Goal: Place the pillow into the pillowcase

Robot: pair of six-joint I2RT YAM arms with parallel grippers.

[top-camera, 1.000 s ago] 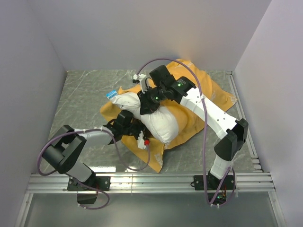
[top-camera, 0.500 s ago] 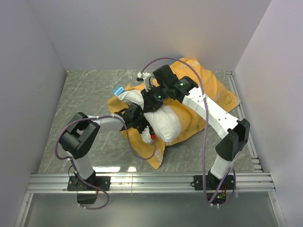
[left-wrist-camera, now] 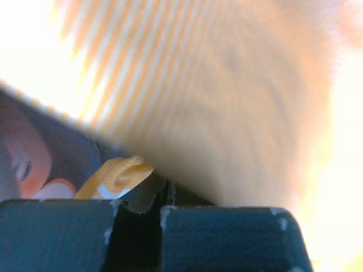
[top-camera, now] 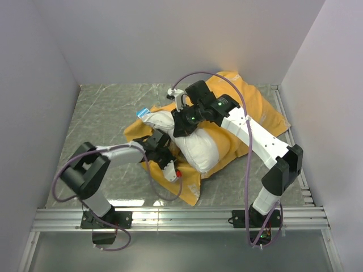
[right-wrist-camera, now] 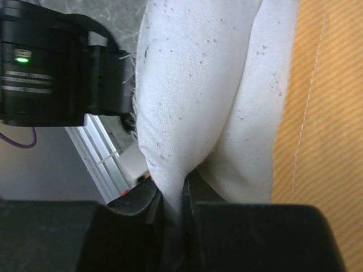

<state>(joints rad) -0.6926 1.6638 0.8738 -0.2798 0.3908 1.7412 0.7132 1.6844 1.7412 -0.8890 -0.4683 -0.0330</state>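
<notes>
Pillow point(top-camera: 198, 150), plump white and speckled, pinched by right jaws; left jaws clamp orange pillowcase point(top-camera: 256, 110).

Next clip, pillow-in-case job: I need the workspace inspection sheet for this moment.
Surface: grey marbled table, glossy.
Job's things: white pillow lies on top of the orange pillowcase, mostly uncovered.
Clutter: nothing seen.
Grippers: left gripper shut on a fold of the pillowcase at its near-left edge; right gripper shut on a pinch of the pillow.
Cables: purple cables loop along both arms.
Surroundings: plain walls on three sides; metal rail at the near edge.
</notes>
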